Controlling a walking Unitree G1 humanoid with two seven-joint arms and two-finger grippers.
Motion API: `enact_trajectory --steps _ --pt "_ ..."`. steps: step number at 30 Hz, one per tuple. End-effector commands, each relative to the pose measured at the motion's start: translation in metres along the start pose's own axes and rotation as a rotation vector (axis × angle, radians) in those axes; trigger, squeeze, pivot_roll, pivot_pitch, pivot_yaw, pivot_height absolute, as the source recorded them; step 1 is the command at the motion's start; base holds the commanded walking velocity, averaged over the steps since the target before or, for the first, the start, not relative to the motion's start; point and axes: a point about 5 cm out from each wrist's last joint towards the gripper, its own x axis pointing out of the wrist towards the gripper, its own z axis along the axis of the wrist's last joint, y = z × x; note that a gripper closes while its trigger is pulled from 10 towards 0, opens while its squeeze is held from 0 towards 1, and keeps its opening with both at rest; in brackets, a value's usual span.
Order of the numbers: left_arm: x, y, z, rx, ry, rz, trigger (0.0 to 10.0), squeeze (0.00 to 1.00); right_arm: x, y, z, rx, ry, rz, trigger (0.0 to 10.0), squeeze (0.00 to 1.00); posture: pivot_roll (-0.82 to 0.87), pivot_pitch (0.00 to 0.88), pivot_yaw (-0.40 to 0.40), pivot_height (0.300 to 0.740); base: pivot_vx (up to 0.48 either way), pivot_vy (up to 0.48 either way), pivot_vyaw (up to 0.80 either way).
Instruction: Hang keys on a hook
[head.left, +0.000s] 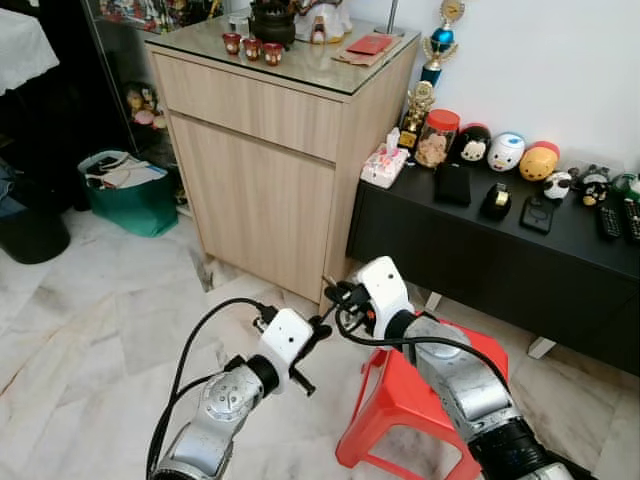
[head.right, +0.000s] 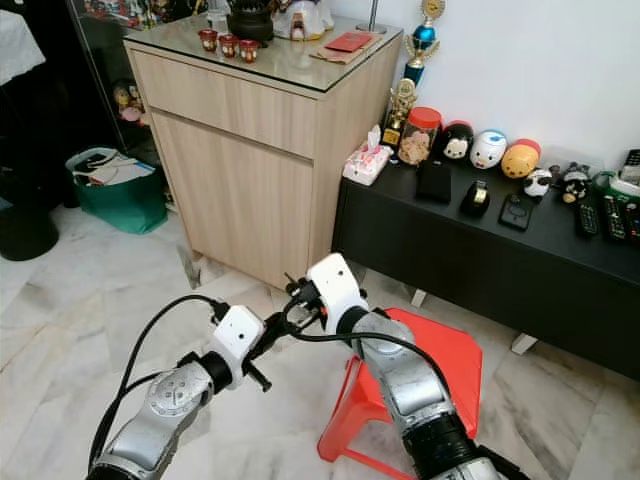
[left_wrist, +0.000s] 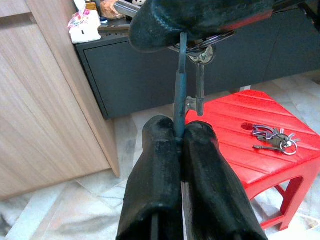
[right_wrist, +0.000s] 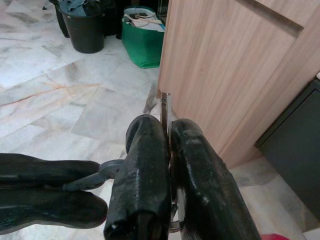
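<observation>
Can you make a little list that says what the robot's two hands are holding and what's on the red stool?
left gripper: fingers shut on a thin metal hook
right gripper: fingers shut on a key ring, with a key dangling from it
where the grippers are: meeting in the air above the floor, near the red stool
on the stool: another bunch of keys lying flat
behind: wooden cabinet and black sideboard with toys

I'm in a home living room: marble floor, wooden cabinet topped with ornaments, low black sideboard with trophies, toy figures, remotes, red plastic stool, green bag.
</observation>
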Motion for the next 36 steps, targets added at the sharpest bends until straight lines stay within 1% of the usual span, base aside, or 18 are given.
enact_trajectory --steps 1,6,9,15,22,27,36 --pt "-0.007 0.014 0.001 -0.024 -0.014 0.065 0.0 0.00 -0.017 -0.033 -0.021 0.034 0.089 -0.141 10.0 0.00 0.06 0.000 -0.092 0.740 0.000 0.000 0.00" --pt "-0.007 0.013 0.003 -0.031 -0.032 0.053 0.0 0.00 -0.018 -0.037 -0.026 0.039 0.103 -0.150 10.0 0.00 0.06 0.000 -0.092 0.740 0.000 0.000 0.00" --pt "-0.006 0.012 0.007 -0.039 -0.059 0.048 0.0 0.00 -0.019 -0.038 -0.035 0.069 0.123 -0.151 10.0 0.00 0.06 0.000 -0.094 0.740 0.000 0.000 0.00" --pt "-0.006 0.013 0.008 -0.037 -0.061 0.048 0.0 0.00 -0.022 -0.042 -0.048 0.078 0.155 -0.168 10.0 0.00 0.06 0.000 -0.092 0.740 0.000 0.000 0.00" --pt "-0.006 0.013 0.009 -0.059 -0.078 0.052 0.0 0.00 -0.024 -0.043 -0.055 0.091 0.173 -0.180 10.0 0.00 0.06 0.000 -0.090 0.740 0.000 0.000 0.00" --pt "-0.006 0.013 0.013 -0.072 -0.103 0.051 0.0 0.00 -0.025 -0.042 -0.064 0.114 0.196 -0.185 10.0 0.00 0.06 0.000 -0.092 0.740 0.000 0.000 0.00" --pt "-0.007 0.013 0.015 -0.088 -0.120 0.041 0.0 0.00 -0.028 -0.045 -0.076 0.113 0.231 -0.192 10.0 0.00 0.06 0.000 -0.093 0.740 0.000 0.000 0.00"
